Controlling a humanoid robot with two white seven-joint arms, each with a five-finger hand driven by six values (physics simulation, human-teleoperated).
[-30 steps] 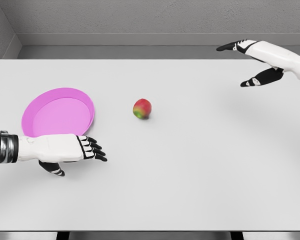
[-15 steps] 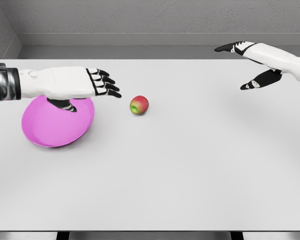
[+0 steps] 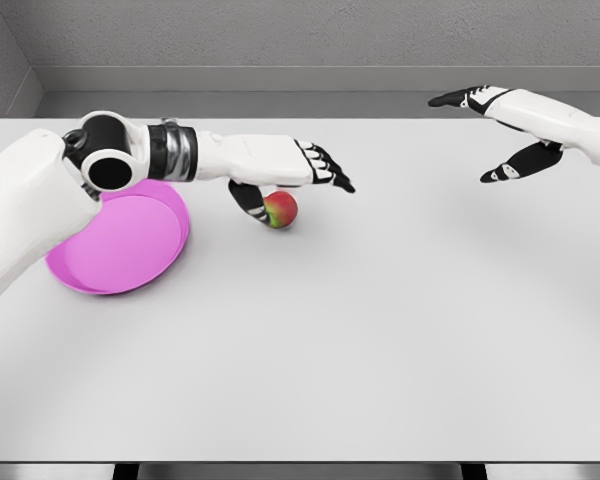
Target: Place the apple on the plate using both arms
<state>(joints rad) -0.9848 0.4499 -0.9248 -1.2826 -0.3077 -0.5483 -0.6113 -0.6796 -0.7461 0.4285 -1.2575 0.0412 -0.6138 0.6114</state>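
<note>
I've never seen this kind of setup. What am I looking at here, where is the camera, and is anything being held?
This is a simulator's render, seen from a camera on a humanoid robot's head, looking down at a white table. The two white arms are the robot's own. The left hand reaches out over a small red-green apple, thumb beside it, fingers extended; it does not look grasped yet. A pink plate lies left of the apple. The right hand hangs open at the far right, holding nothing.

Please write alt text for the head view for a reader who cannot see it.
The left hand, fingers spread, reaches over the apple on a white table, beside a pink plate. The right hand hovers open at far right.
</note>
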